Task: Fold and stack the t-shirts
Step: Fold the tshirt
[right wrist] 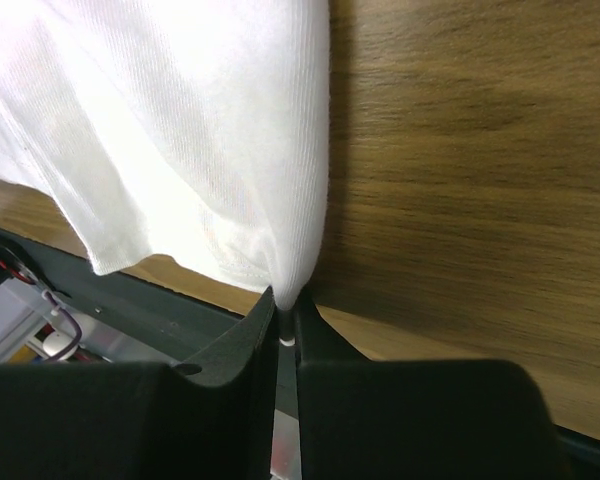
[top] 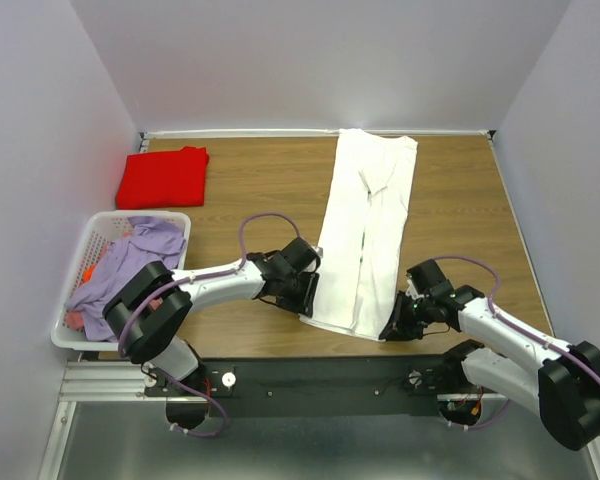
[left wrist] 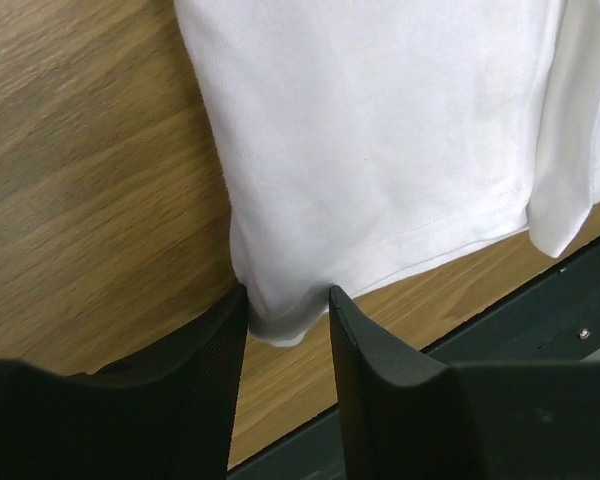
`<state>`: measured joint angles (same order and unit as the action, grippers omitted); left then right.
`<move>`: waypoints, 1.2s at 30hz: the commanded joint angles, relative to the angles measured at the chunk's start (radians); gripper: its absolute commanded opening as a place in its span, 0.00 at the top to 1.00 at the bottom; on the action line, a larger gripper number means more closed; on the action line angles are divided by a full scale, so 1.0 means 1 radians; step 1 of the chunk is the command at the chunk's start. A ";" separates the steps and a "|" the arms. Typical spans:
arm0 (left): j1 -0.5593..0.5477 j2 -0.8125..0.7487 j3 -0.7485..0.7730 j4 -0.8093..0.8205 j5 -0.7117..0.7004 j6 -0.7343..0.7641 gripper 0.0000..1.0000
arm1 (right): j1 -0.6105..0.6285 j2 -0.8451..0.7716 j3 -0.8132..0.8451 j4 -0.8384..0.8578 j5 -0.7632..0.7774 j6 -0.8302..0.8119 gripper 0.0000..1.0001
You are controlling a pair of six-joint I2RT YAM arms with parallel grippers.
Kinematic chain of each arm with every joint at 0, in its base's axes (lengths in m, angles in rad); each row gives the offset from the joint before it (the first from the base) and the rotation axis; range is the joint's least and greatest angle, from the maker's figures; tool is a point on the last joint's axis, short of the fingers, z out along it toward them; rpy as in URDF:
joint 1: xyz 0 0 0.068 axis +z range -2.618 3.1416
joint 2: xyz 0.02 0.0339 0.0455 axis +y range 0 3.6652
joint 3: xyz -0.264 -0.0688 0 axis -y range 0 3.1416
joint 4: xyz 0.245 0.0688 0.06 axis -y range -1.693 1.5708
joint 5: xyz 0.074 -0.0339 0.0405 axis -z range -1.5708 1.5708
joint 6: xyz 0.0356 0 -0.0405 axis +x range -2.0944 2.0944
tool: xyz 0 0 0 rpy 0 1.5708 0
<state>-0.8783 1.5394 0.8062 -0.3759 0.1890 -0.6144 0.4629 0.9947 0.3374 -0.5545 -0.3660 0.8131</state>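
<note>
White shirt (top: 365,230) in long strip on table (top: 260,200), hem near. Right gripper (right wrist: 285,300) pinching right hem corner. Left gripper (left wrist: 287,305) spread, straddling left corner, not clamped. Next, likely: left clamps, both carry hem toward collar. Red shirt (top: 163,177) folded, far left.

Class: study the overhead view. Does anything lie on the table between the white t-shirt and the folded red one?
Nothing visible does. Bare tabletop separates the white t-shirt from the red t-shirt; the laundry basket stands at the left edge, nearer the arms.
</note>
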 commanded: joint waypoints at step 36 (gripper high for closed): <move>-0.033 0.057 0.025 -0.050 0.024 0.100 0.81 | 0.002 -0.027 -0.015 -0.022 0.073 -0.029 0.84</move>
<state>-0.8989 1.5814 0.8497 -0.4194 0.1810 -0.5213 0.4629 0.9794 0.3374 -0.5552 -0.3538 0.8021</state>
